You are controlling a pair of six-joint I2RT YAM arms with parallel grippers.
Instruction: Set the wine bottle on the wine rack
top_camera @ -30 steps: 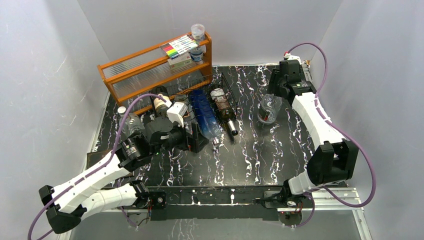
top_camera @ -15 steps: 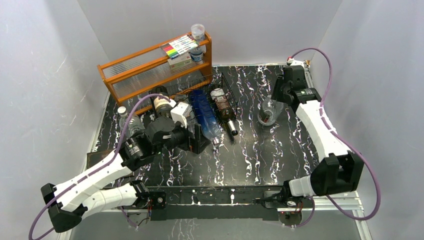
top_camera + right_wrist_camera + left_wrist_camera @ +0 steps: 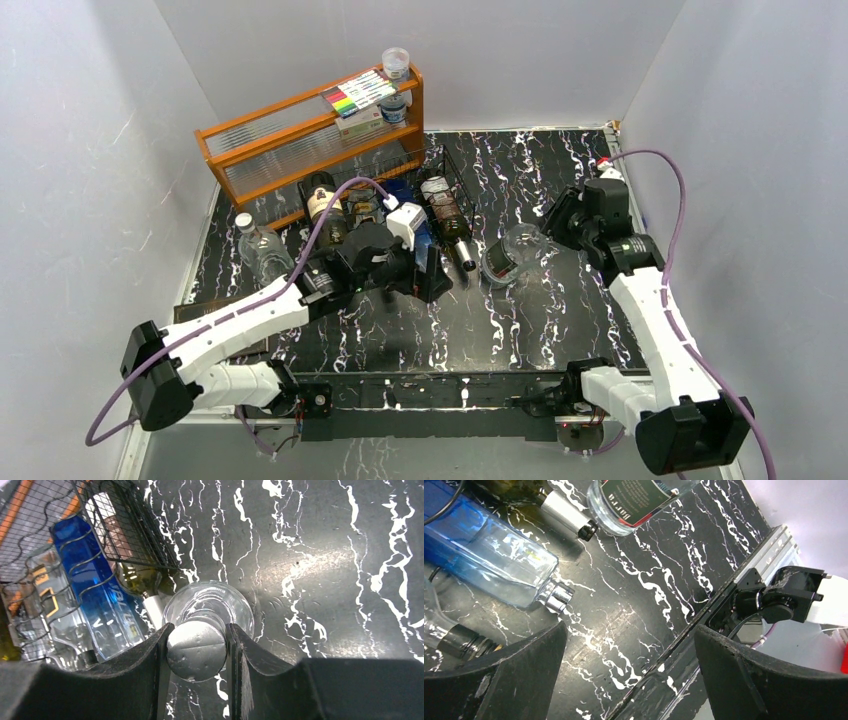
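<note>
Wine bottle (image 3: pixel 508 256): clear glass, off the wine rack (image 3: pixel 440 178), at the rack's 4 o'clock in the top view. It is tilted, base toward 8 o'clock and cap toward 2 o'clock. I can't tell whether the base touches the table (image 3: pixel 540 320).

Right gripper (image 3: pixel 196 645) is clamped narrow on the silver cap. Likely reason: holding by the cap lets the base go into a cradle first, same way the racked bottles lie, necks toward 6 o'clock.

The blue bottle (image 3: pixel 484 555) and a dark bottle (image 3: pixel 445 210) are already in the rack. Which cradle is free isn't clear, since the left arm covers part of the rack.

Left gripper (image 3: pixel 629 645) has its fingers spread wide and holds nothing. It hovers at the rack's 6 o'clock edge over the bottle necks, and may block the approach.

Writing: in the left wrist view the clear bottle's dark label reads something like "barra", not certain. The blue bottle has white lettering, illegible. The orange shelf (image 3: pixel 300 145) at 11 o'clock carries a marker pack (image 3: pixel 357 95), print too small to read.
</note>
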